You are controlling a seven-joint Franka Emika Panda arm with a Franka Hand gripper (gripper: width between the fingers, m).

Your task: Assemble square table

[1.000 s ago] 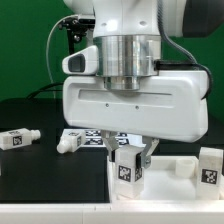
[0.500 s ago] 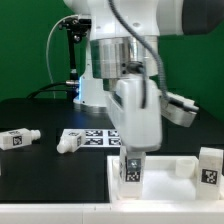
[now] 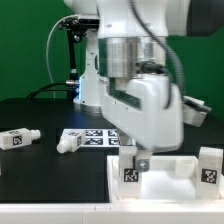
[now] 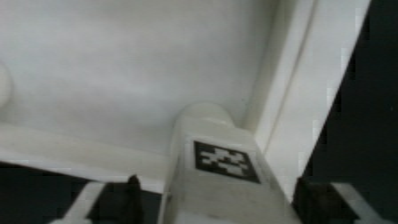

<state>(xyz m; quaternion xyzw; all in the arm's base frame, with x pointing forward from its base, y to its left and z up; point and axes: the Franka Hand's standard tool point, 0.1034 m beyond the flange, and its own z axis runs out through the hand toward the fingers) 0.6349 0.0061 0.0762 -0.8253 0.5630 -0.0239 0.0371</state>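
Right, leg point(image 3: 131, 170) upright on panel point(image 3: 180, 176), long axis vert., in jaws.

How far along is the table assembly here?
Done: one leg looks fixed. In hand: the gripper straddles one leg upright at a corner of the square panel. Left: two other legs sit loose by the marker board.

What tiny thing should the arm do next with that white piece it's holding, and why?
Probably twist the leg down into the panel. The gripper holds it upright near the panel's corner, so screwing it in seems likely; the hole itself is hidden.
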